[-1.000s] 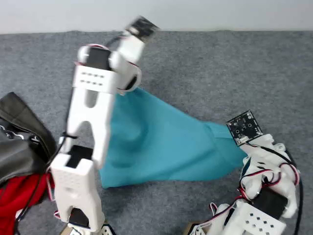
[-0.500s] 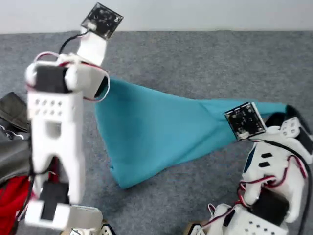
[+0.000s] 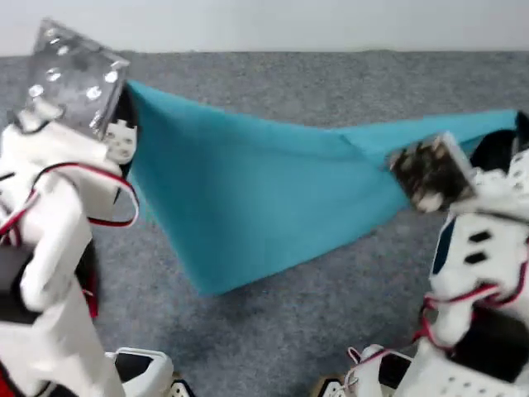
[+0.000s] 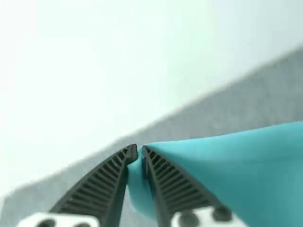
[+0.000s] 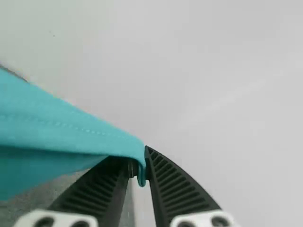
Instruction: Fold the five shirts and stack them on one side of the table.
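Teal shirt (image 3: 248, 198) stretched in the air between both arms — slip risk
Left gripper (image 4: 138, 152) and right gripper (image 5: 138, 166) each clamp just a thin edge at the fingertips; more outward pull could yank a corner free. Shirt spans between them, its lowest corner sagging toward the table (image 3: 331, 331)

Teal shirt (image 3: 248, 198): aloft, stretched wide (pinched at both ends), lower edge sagging to a point.
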Controlling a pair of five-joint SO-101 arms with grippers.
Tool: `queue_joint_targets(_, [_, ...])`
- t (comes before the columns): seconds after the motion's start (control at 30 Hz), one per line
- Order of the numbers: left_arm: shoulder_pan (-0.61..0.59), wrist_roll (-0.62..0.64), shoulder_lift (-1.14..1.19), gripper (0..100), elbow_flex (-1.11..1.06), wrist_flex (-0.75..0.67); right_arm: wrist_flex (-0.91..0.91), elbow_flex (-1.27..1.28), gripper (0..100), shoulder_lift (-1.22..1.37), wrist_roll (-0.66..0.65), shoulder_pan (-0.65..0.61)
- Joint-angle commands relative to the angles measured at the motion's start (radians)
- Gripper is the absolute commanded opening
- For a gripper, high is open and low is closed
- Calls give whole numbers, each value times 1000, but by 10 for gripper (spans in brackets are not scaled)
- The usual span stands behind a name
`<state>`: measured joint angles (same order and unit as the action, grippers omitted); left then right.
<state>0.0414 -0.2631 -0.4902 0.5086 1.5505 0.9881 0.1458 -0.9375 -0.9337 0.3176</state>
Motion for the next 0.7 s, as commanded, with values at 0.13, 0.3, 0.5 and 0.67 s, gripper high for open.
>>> queue_joint_targets(0.13, [-5, -2, -84, 15, 4, -149, 352, -692, 10, 410, 75, -39])
queue_joint_targets(0.3, [-5, -6, -112, 15, -1, -147, 452, -990, 10, 562, 74, -74])
queue_joint_targets(0.5, [-5, -8, -112, 15, -1, -3, 437, -1165, 10, 634, 69, -81])
queue_joint_targets(0.67, [-29, -8, -109, 15, -2, 15, 358, -1206, 10, 628, 68, -81])
